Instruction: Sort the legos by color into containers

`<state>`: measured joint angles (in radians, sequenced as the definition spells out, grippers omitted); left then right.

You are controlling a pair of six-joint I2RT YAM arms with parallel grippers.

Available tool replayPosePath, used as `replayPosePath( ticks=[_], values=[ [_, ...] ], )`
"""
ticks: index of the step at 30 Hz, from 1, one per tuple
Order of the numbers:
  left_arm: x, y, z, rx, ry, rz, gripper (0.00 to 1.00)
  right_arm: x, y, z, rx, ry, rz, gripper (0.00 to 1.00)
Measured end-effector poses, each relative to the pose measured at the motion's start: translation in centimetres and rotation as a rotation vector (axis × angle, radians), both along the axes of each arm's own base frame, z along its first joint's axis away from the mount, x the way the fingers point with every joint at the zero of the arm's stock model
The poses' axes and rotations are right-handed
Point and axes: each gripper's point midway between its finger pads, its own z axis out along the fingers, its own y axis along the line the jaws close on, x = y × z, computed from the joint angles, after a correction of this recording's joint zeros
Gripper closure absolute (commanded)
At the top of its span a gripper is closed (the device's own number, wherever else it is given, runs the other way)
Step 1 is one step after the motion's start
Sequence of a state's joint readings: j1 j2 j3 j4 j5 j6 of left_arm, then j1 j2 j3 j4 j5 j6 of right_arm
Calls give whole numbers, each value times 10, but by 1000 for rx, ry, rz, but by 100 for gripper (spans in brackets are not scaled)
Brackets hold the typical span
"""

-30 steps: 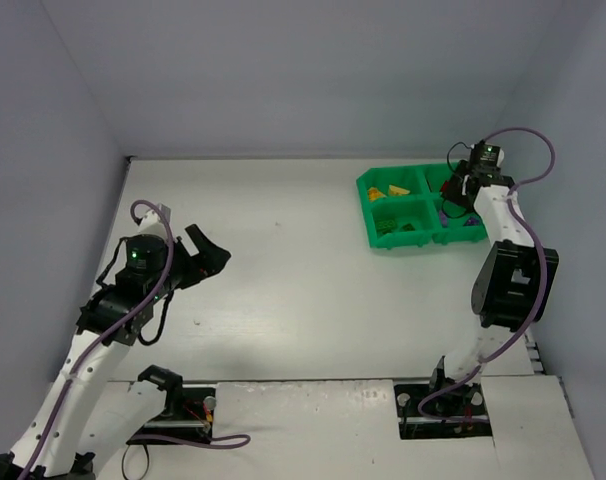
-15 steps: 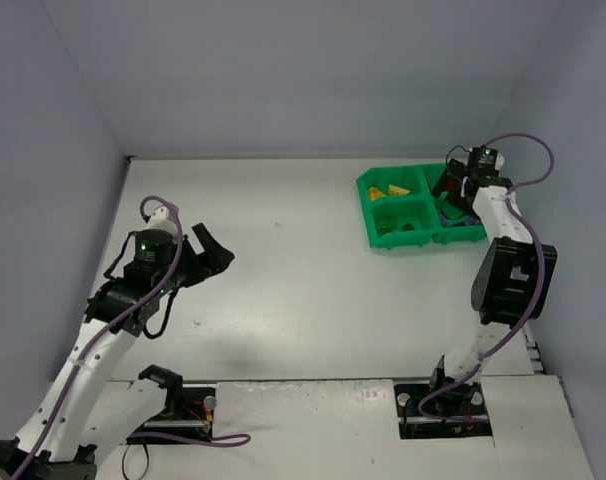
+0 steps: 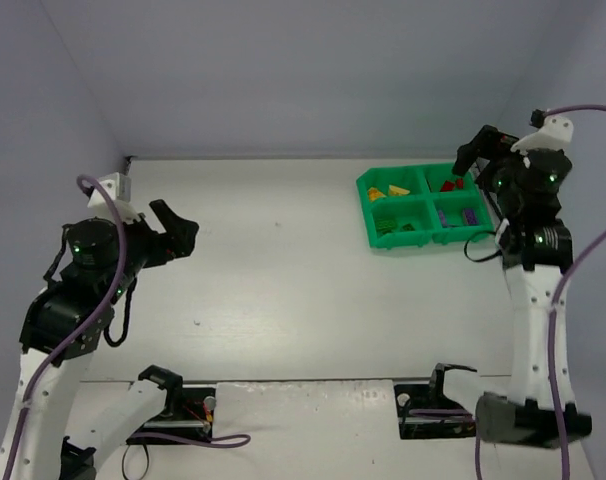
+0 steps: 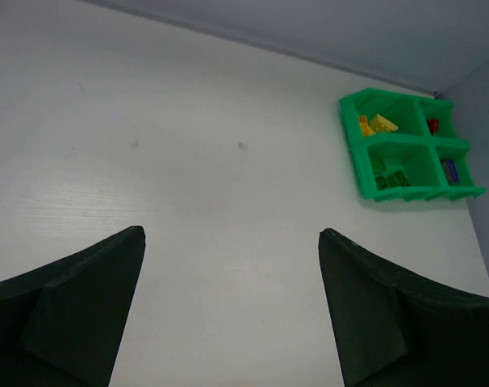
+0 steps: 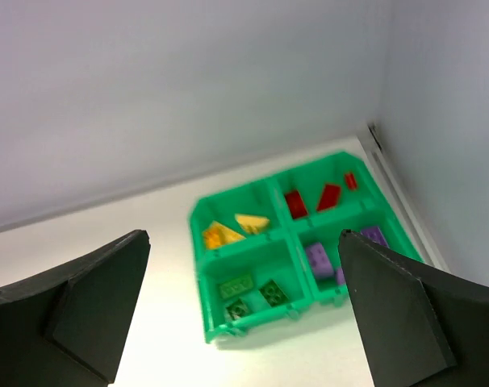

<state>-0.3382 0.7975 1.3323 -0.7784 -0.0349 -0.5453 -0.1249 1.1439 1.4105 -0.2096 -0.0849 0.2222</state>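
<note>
Left pincer (image 3: 179,236): jaws spread wide with nothing between them. It is raised over the left part of the desk, well apart from the tray, probably parked there so it does not crowd the other arm.

Desk (image 3: 283,280): pale and flat. No loose brick shows on it in any view, though a piece hidden under an arm could not be ruled out.

Tray (image 3: 367,210): bright green, four compartments in a two-by-two grid, at the far right of the desk. Its raised walls keep each colour in its own compartment.

Yellow bricks (image 5: 228,230): in the far-left compartment, lying loosely at angles, as dropped pieces would.

Green bricks (image 5: 248,290): in the near-left compartment. They are hard to count against the green plastic; I make it about three.

Red bricks (image 5: 309,199): in the far-right compartment, three pieces apart from one another.

Purple bricks (image 5: 321,258): in the near-right compartment, spread towards its left and right sides.

Right pincer (image 3: 475,152): jaws fully apart and holding nothing, raised high above the far right side of the tray. Its camera looks down on all four compartments.

Progress: every brick in view sits with its own colour, so the sorting looks finished or very nearly so.
</note>
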Motion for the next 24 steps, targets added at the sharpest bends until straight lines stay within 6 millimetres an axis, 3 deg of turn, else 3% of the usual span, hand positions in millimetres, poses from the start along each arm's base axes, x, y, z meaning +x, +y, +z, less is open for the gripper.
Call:
replayPosePath(
  ticks=[3, 6, 10, 15, 19, 24],
  values=[
    [-8, 14, 24, 48, -55, 33, 18, -44, 21, 38, -38, -129, 59, 0],
    [-18, 27, 41, 90, -105, 64, 18, -83, 31, 54, -61, -210, 84, 0],
    [-31, 39, 48, 135, -135, 90, 18, -126, 32, 58, -69, -277, 74, 0],
    [-39, 47, 41, 171, -141, 106, 18, -175, 32, 57, -98, -349, 64, 0],
    [-44, 52, 24, 182, -126, 115, 18, -192, 35, 51, -118, -362, 81, 0],
    [-44, 56, 11, 190, -107, 140, 18, -186, 37, 28, -124, -287, 97, 0]
  ],
)
